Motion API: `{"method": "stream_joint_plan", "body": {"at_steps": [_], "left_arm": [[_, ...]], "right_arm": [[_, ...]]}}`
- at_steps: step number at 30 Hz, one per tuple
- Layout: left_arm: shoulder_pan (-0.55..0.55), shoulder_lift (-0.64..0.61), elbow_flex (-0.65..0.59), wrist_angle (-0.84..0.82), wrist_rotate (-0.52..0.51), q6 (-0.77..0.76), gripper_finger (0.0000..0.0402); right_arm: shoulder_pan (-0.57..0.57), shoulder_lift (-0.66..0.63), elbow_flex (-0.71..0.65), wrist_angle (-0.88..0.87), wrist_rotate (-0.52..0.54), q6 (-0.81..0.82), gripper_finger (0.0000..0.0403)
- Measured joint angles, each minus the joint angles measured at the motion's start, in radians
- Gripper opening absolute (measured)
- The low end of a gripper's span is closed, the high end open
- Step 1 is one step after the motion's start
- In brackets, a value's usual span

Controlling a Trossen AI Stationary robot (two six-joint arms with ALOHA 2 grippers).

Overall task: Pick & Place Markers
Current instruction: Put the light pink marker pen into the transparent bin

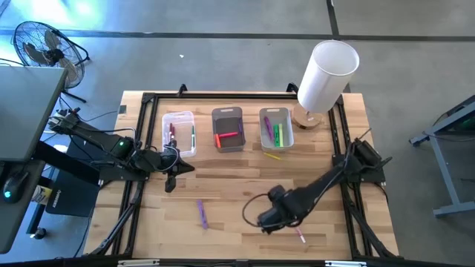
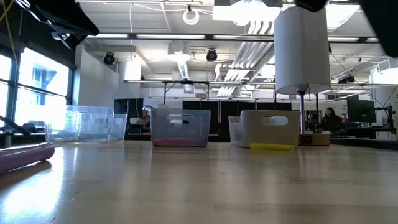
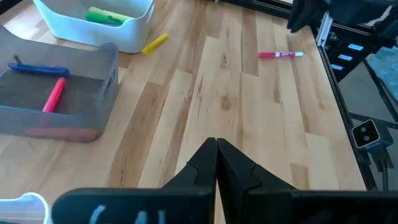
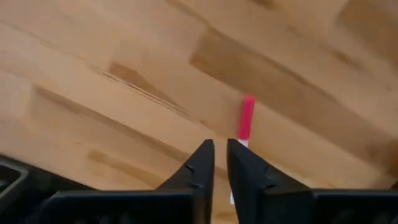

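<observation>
Three markers lie loose and flat on the wooden table: a pink one with a white barrel (image 1: 300,235) near the front edge, a purple one (image 1: 202,213) at front centre, and a yellow one (image 1: 274,156) before the white bin. My right gripper (image 4: 220,149) hangs over the table pointing down, just left of the pink marker (image 4: 247,118). Its fingers stand a narrow gap apart with nothing between them. My left gripper (image 3: 216,144) is shut and holds nothing. It waits near the clear bin at the left (image 1: 172,178).
A clear bin (image 1: 178,133), a grey bin (image 1: 228,130) and a white bin (image 1: 276,127) stand in a row at the back, each holding markers. A tall white cylinder on a wooden base (image 1: 326,74) stands at the back right. Black rails run along the table's edges.
</observation>
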Motion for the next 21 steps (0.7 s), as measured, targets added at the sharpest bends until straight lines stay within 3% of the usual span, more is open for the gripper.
{"method": "stream_joint_plan", "body": {"at_steps": [10,21], "left_arm": [[0.000,0.000,0.000,0.000,0.001,0.002,0.0001],[0.000,0.000,0.000,0.001,0.031,-0.015,0.0001]], "right_arm": [[0.077,-0.001,-0.186,0.167,-0.114,0.182,0.0144],[0.086,-0.001,-0.420,0.486,-0.213,0.239,0.0149]]}}
